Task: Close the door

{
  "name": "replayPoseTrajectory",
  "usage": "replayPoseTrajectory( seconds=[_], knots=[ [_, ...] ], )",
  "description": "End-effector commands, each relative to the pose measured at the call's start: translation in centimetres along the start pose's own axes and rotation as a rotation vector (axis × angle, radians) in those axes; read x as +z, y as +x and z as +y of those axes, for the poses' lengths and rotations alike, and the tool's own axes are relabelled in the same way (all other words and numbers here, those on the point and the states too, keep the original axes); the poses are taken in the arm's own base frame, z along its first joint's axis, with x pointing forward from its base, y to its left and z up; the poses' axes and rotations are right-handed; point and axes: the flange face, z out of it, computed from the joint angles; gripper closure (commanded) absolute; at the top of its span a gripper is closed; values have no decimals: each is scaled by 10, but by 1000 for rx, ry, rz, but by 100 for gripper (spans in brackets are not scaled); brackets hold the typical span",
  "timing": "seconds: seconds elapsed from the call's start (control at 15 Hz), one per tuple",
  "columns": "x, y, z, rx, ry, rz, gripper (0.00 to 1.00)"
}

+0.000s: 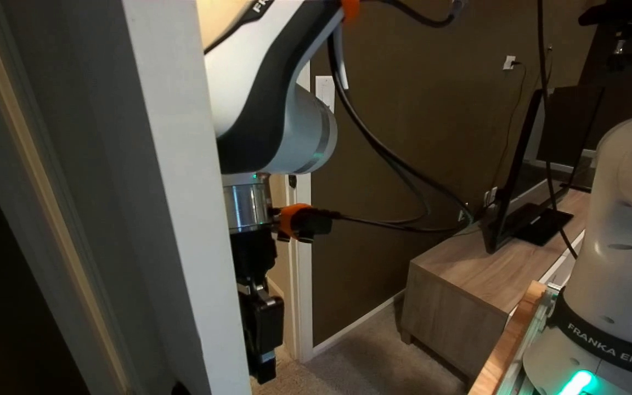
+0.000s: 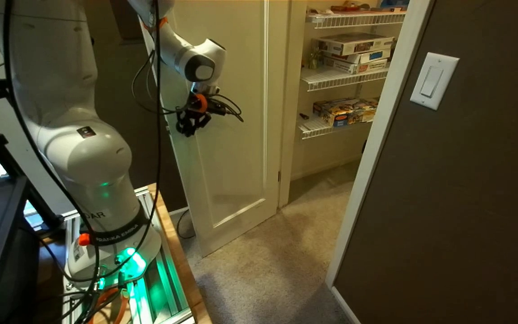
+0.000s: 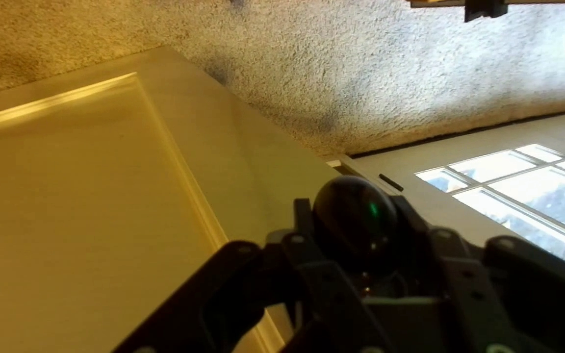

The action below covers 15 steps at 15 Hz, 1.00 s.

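The white door point(image 2: 236, 157) stands open in an exterior view, its hinges at the doorway and its free edge near the robot. In an exterior view, the door's edge point(image 1: 184, 192) rises in the foreground and partly hides my gripper point(image 1: 264, 362), with a black knob point(image 1: 180, 388) low on its near face. My gripper point(image 2: 189, 128) points down beside the panelled face, near the free edge. In the wrist view, my gripper's fingers point(image 3: 355, 208) lie against both sides of a round black knob point(image 3: 353, 228) at the door's edge point(image 3: 282, 166). This knob is hidden in both exterior views.
The doorway's white frame point(image 2: 371, 171) borders a closet with wire shelves point(image 2: 344, 81) and boxes. A brown wall point(image 2: 466, 180) has a light switch. A wooden cabinet point(image 1: 458, 307) with a monitor stands along the wall. Cables hang from the arm.
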Motion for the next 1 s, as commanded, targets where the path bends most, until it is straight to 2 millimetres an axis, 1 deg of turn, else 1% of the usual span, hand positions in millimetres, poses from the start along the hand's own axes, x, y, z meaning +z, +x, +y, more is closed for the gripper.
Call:
replayPoseTrajectory(
  seconds=[0.0,0.2,0.4,0.47,0.6,0.67,0.93],
  knots=[
    [-5,-1,-10,86,141,-23,84],
    [0,-2,-5,128,167,-33,84],
    [4,-2,-2,209,104,-54,84],
    [5,-3,-4,54,101,-153,84],
    [3,-1,-7,3,76,-206,84],
    [4,-2,-3,-13,73,-219,84],
    [8,-2,-1,-44,79,-221,84]
  ],
)
